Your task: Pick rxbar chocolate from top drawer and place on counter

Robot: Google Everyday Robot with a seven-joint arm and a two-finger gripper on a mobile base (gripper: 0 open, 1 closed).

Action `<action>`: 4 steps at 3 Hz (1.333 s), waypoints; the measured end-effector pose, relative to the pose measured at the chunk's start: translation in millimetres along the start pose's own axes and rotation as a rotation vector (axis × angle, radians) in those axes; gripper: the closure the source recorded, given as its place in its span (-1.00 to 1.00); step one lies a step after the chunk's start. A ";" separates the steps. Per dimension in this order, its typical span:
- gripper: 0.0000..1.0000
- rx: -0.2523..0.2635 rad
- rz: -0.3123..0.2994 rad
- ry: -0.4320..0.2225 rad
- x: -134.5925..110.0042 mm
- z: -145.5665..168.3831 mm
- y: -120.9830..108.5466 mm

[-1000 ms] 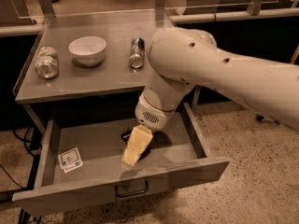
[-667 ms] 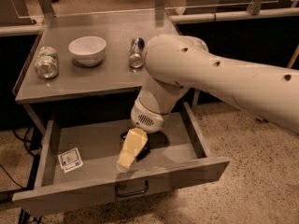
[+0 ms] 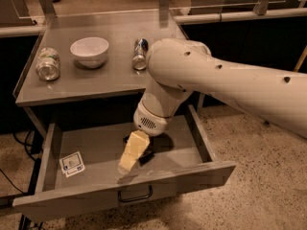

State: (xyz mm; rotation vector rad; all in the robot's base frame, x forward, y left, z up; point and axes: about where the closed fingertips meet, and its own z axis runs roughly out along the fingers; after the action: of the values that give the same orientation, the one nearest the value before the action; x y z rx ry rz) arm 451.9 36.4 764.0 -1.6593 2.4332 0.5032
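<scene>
Presently, in the single camera view, the robot's thick white arm [image 3: 225, 80] is reaching in from the 3 o'clock side and bending down into the wide, shallow grey metal top drawer [image 3: 96, 145], which is standing pulled out below the counter. The cream-coloured gripper [image 3: 128, 162] is pointing down toward 7 o'clock, close to the drawer's front panel. It is sitting over the small black-wrapped rxbar chocolate [image 3: 146, 155], which is lying on the drawer floor near the middle. The gripper is covering most of the bar, so only dark slivers are showing at its 3 o'clock and 12 o'clock sides, and no lettering on the wrapper is showing. The gripper is open; whether it is touching the bar cannot be told.

At 9 o'clock from the gripper, well apart, a white-and-blue square card [image 3: 72, 163] is lying flat in the drawer, its print too small to read. A small loop handle [image 3: 135, 195] is hanging on the front panel.

On the flat grey matte metal counter [image 3: 96, 83], a round white bowl [image 3: 89, 51] is sitting toward the back. A silvery drink can [image 3: 48, 63] is lying on its side at the bowl's 9 o'clock. A shiny metallic can [image 3: 140, 54] is lying at its 3 o'clock, just beside the arm's elbow. Their labels are not legible. The floor [image 3: 259, 195] is speckled terrazzo, and another workbench [image 3: 240, 16] is standing at 1 o'clock behind the counter.
</scene>
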 end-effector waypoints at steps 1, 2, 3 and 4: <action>-1.00 -0.007 0.064 -0.020 -2.6 12.0 -24.1; -1.00 -0.026 0.107 -0.030 -6.0 25.1 -44.2; -1.00 -0.029 0.109 -0.030 -5.7 26.6 -44.9; -1.00 -0.037 0.127 -0.039 -8.3 35.6 -46.4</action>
State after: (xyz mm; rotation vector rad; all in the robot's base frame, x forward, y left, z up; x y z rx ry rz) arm 495.8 41.1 724.8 -1.4994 2.5268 0.5958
